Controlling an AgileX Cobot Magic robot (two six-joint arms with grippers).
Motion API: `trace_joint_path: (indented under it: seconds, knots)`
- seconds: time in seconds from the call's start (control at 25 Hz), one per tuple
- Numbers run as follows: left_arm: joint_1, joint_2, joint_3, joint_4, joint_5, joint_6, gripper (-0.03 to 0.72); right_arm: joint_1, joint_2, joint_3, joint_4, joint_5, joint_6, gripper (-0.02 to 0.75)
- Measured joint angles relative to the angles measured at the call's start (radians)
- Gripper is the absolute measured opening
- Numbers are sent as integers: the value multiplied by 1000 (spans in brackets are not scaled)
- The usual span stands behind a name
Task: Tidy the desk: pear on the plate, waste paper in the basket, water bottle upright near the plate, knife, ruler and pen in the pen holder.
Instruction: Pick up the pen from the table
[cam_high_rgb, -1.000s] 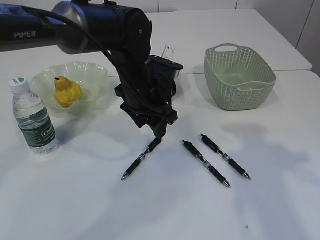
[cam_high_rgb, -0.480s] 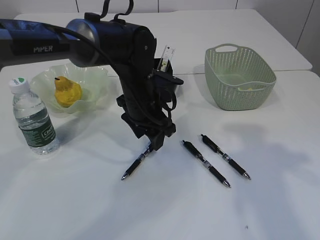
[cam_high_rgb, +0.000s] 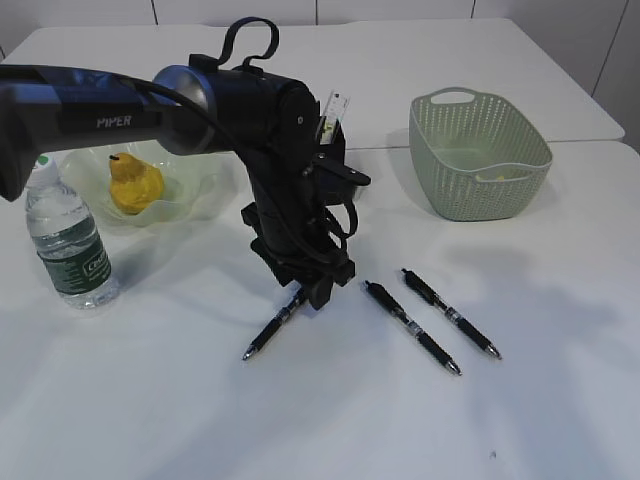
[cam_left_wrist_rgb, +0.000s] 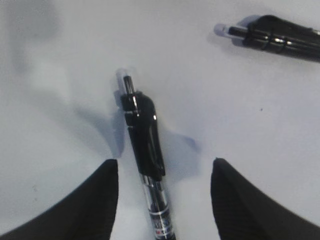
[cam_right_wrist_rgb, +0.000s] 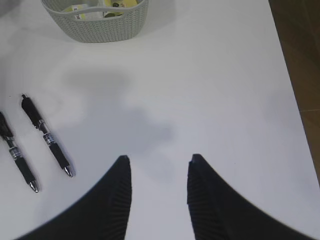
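Left hand (cam_high_rgb: 318, 297) lower since earlier, fingers apart astride pen (cam_left_wrist_rgb: 145, 150). Two pens (cam_high_rgb: 411, 326) near; holder (cam_high_rgb: 330, 135) behind arm, contents unclear. Right hand (cam_right_wrist_rgb: 159, 165) apart.

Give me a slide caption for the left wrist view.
Open left gripper straddles a black click pen lying on the white table, second black pen nearby.

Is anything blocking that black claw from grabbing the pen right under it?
Nothing visible does. In the left wrist view the black click pen lies on bare white table between the left gripper's open jaws, with clear gaps on both sides. The next black pen lies well off to the side.
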Motion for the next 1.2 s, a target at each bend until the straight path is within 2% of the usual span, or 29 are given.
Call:
trace_joint_path:
  seconds: [0.36, 1.04, 1.2]
  knots:
    - [0, 0, 0, 29, -19, 0, 397, 0, 0, 0, 0, 0, 0, 314]
    - [0, 35, -2, 1, -25, -2, 393, 0, 0, 0, 0, 0, 0, 314]
    - [0, 36, -2, 0, -27, -9, 330, 0, 0, 0, 0, 2, 0, 314]
